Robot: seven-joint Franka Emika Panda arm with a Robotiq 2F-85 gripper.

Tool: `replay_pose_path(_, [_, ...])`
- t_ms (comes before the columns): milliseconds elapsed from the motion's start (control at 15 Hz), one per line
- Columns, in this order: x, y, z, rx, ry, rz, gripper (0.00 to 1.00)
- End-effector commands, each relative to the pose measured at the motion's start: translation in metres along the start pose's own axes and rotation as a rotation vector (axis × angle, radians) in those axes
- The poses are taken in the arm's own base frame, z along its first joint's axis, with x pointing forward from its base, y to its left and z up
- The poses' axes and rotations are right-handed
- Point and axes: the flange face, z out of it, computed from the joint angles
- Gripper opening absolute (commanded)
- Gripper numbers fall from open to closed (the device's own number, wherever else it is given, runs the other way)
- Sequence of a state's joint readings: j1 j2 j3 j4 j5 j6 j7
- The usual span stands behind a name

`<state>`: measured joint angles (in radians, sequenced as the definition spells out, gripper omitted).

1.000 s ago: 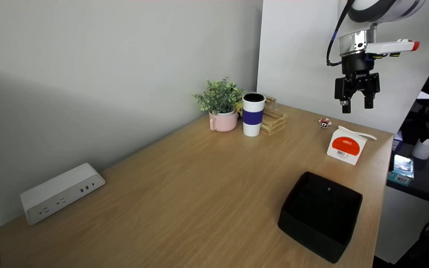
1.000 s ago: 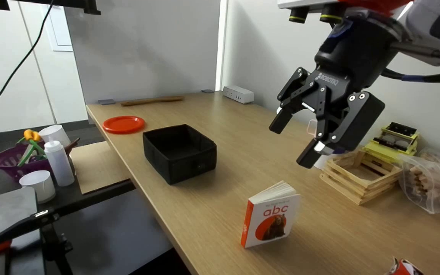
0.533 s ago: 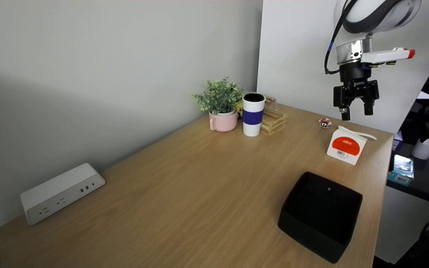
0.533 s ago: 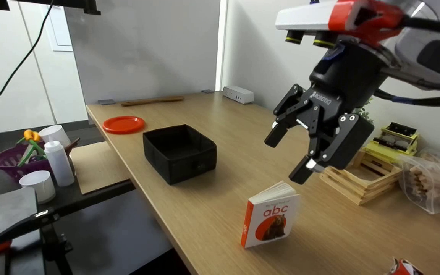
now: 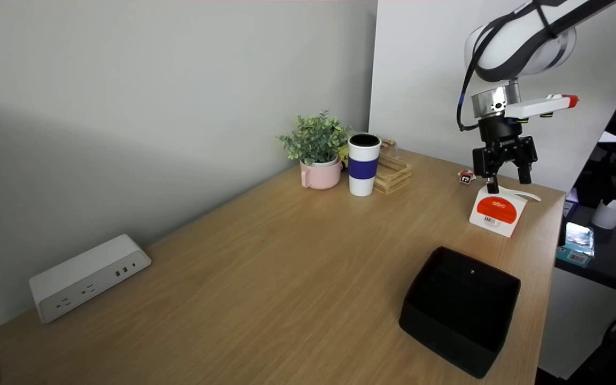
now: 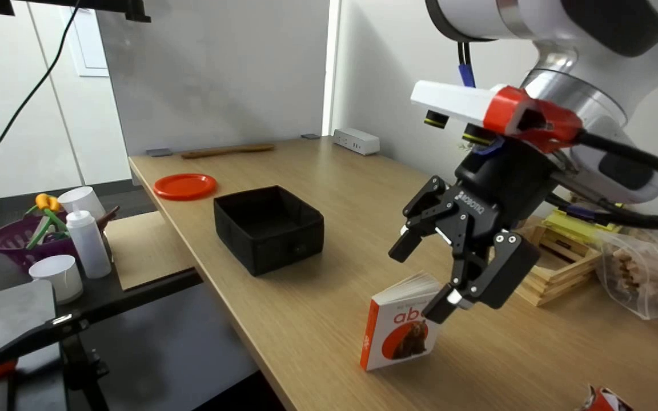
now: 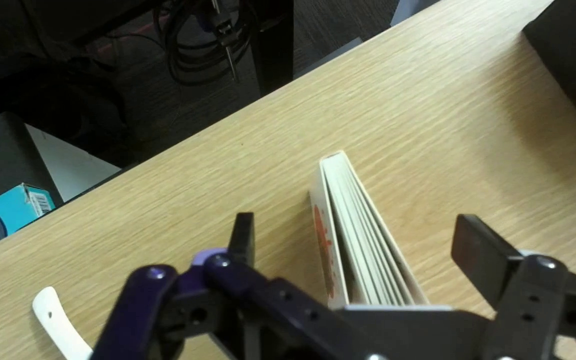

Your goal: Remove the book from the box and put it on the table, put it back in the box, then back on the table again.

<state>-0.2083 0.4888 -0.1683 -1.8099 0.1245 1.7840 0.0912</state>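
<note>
Likely step in hand: a grasp of the small white book, probably to return it to the black box. For a clean pinch, centre over the book, go straight down along its covers, and squeeze only when deep enough to take in the whole slightly fanned block of pages, not one loose cover. Close gently for fear of tipping it, then lift high enough to clear the box wall. Spread wide at the gripper, with nothing pinched. As for the book: upright on the table, under the gripper's palm and between its two fingers in the wrist view, with a gap on each side; hard to tell how high against the fingertips. As for the box: well apart from the gripper, beyond the finger at the right of that view
</note>
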Motion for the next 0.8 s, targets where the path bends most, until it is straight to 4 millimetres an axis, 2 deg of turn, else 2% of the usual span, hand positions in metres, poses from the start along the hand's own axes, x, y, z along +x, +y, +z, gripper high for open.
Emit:
replay_pose_path(0, [0.019,-0.004,0.008,-0.028,-0.024,-0.005,1.00])
replay_pose_path(467, [0.040,-0.010,0.017,-0.048,-0.050,-0.011,1.00])
replay_pose_path(600, [0.043,-0.011,0.017,-0.052,-0.054,-0.013,0.73])
replay_pose_path(733, [0.045,-0.012,0.017,-0.056,-0.051,-0.014,0.58])
